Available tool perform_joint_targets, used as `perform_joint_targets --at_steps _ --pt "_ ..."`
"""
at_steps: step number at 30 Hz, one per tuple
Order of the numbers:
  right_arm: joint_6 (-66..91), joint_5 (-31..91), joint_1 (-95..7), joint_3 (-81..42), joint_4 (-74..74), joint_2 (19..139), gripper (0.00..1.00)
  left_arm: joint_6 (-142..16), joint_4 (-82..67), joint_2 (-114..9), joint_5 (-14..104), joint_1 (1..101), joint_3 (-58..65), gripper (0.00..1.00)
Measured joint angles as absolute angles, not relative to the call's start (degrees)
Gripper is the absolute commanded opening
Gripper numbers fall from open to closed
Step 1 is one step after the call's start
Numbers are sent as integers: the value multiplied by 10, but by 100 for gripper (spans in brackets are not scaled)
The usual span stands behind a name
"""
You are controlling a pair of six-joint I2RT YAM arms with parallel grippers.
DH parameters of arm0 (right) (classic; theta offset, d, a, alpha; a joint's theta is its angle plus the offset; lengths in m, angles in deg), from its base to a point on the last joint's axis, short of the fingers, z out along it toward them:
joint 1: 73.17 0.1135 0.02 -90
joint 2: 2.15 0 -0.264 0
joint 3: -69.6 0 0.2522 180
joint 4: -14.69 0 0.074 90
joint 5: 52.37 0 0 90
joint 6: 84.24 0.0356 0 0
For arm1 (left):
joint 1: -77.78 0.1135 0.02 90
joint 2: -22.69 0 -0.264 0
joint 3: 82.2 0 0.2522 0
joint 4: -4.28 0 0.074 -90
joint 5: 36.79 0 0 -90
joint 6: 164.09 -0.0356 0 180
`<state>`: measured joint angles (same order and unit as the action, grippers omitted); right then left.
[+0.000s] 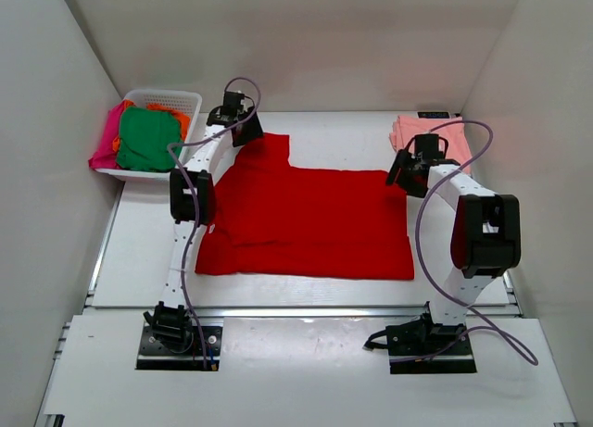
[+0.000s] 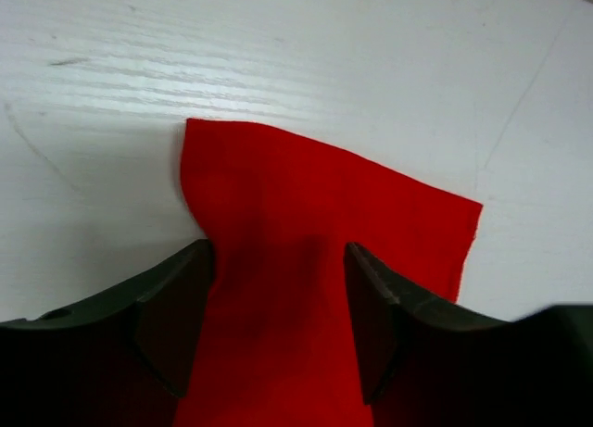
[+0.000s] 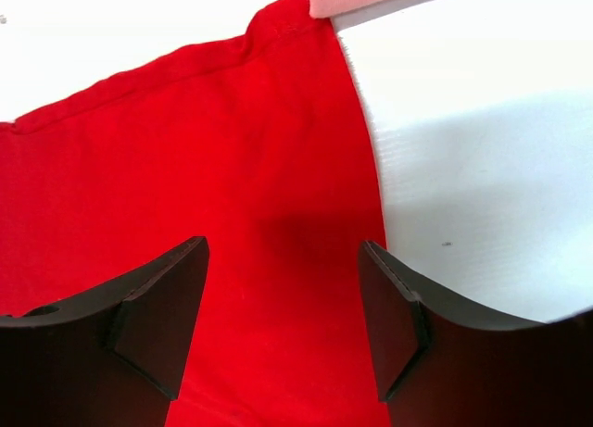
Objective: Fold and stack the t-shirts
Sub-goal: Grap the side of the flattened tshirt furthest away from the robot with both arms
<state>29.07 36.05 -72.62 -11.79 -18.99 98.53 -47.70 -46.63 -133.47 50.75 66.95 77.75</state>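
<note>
End effectors: two, both spread, neither pinching anything. Your items, from left to right of the overhead view:

1. Basket (image 1: 171,95), white lattice, one, upper left. It holds three tees: magenta tee (image 1: 105,142) draped over its left wall, green tee (image 1: 146,138) on top, orange tee (image 1: 176,118) showing behind.
2. Left end effector (image 2: 278,265), one, upper left of centre. Its fingers stand apart, either side of the red sleeve, low over the cloth. Whether they touch it you cannot tell.
3. Red tee (image 1: 306,219), one, partly folded on the table (image 1: 139,251), centre of frame, one sleeve pointing to the upper left.
4. Right end effector (image 3: 283,260), one, right of centre. Its fingers stand apart over the red tee's upper right edge.
5. Salmon-pink tee (image 1: 422,131), one, upper right. It looks already folded, and its corner is touching or just beside the red cloth.

Step in hand, as judged: a later fold of the red tee, grasp not yet made. One tee looks folded and four remain. Your next move calls for lowering both sets of fingers, pinching a single layer at each far edge, then lifting both together so the cloth does not skew.
</note>
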Motion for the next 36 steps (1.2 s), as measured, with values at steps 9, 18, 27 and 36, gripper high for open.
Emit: perform_joint_targets --at_steps 9,18,27,36 --pt "292 363 -752 -136 -183 1033 64 -479 -478 -1335 471 663 777 0" --pt "306 396 -754 -208 -187 1093 60 -483 -477 -1318 430 666 735 0" --pt "317 408 -734 -321 -216 1187 38 -485 -421 -1195 402 674 553 0" --pt "316 397 -718 -348 -235 1207 0 -484 -382 -1157 394 688 524 0"
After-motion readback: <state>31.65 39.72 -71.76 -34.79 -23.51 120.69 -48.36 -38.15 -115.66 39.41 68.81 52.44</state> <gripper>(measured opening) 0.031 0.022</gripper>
